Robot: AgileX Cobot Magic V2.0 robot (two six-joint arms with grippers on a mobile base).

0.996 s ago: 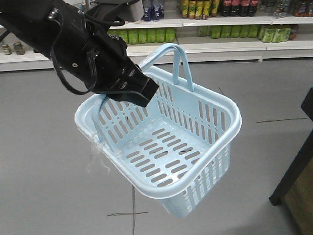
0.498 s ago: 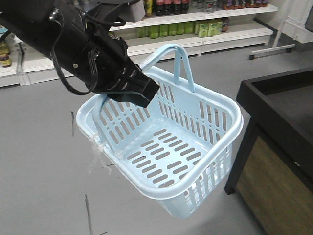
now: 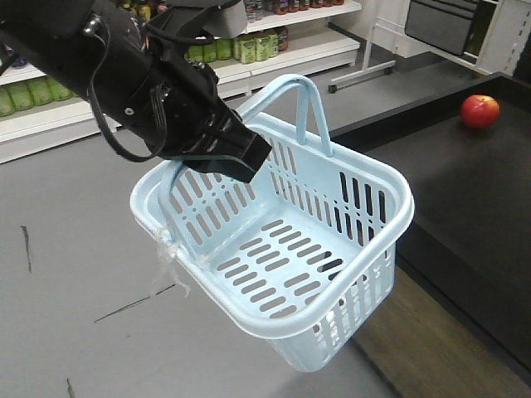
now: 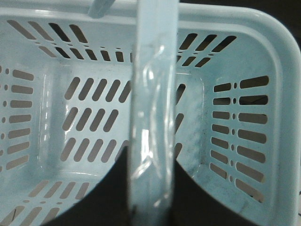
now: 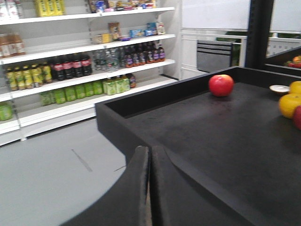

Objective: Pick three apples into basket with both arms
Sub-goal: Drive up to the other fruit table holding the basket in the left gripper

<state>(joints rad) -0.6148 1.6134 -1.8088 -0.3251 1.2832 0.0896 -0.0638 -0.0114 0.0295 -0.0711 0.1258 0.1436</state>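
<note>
Left gripper (image 3: pixel 247 157), its fingertips hidden by its own housing, is clamped on one hoop handle (image 4: pixel 153 117) of the basket (image 3: pixel 390 178), which hangs tilted over grey floor (image 3: pixel 75 249), long axis running 10 to 4 o'clock. Right gripper (image 5: pixel 149 181) is pressed closed, holding nothing. One apple (image 3: pixel 479 110) lies at 2 o'clock on the black table (image 3: pixel 465 207); more fruit is cut off at the right wrist view's edge. Bottle shelves (image 5: pixel 70 47) stand behind.

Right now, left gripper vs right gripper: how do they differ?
Load: the left gripper is shut on a hoop handle of the basket, holding it in the air; the right gripper is shut on nothing.
Place: the left gripper hangs over the floor beside the black table; the right gripper sits at the table's rim, facing an apple.
Shared: both black, jaws closed.
</note>
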